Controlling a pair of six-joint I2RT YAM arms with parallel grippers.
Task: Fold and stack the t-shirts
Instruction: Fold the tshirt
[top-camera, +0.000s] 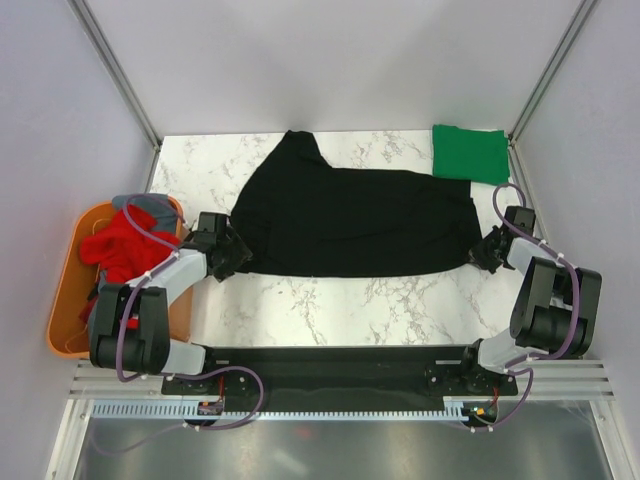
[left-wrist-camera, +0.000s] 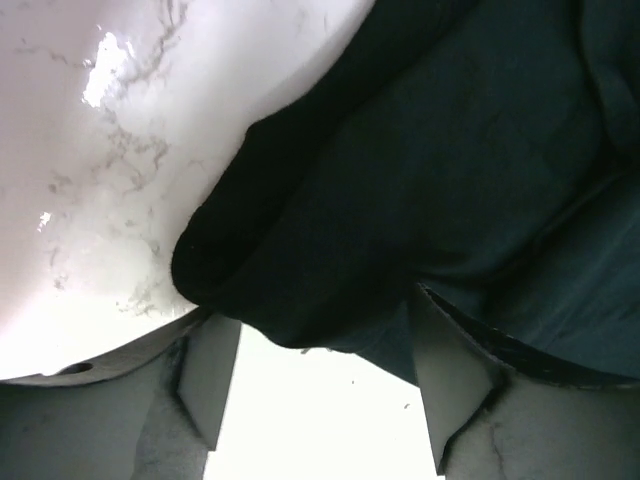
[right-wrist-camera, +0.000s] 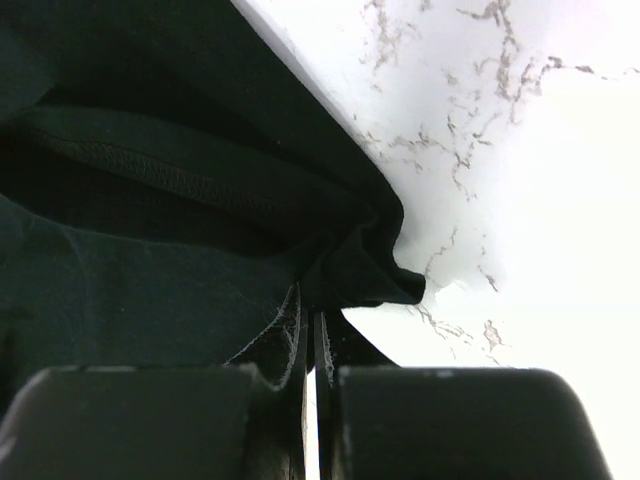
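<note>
You have the white marbled surface (top-camera: 330, 300) filling the middle of the top view. The black t-shirt (top-camera: 350, 220) lies spread across it, wide from 9 o'clock to 3 o'clock, with one part reaching up toward 12 o'clock at the far edge. Its near hem runs almost straight between your two arms.

Off the surface at 9 o'clock sits the orange tub (top-camera: 62, 300). The red t-shirt (top-camera: 125, 245) is heaped in it. At 1 o'clock, in the far right corner, the green t-shirt (top-camera: 470, 152) lies folded into a flat rectangle, its near edge just touching the black cloth. The grey t-shirt (top-camera: 150, 207) shows only as a small bunch at the tub's far end, next to the red one.

Your left hand (top-camera: 232, 255) is low at the black t-shirt's 8 o'clock corner. In the left wrist view its fingers (left-wrist-camera: 210, 380) stand well apart with bright surface between them. The rolled edge of the cloth (left-wrist-camera: 400, 200) lies across their tips and covers the tip of one, so the hand (left-wrist-camera: 330, 390) is open and grips nothing.

Your right hand (top-camera: 482, 250) is at the shirt's 4 o'clock corner. In the right wrist view the hand (right-wrist-camera: 310, 360) is closed, and the cloth (right-wrist-camera: 200, 230) is pinched in the narrow slit between its fingers, puckering there.
</note>
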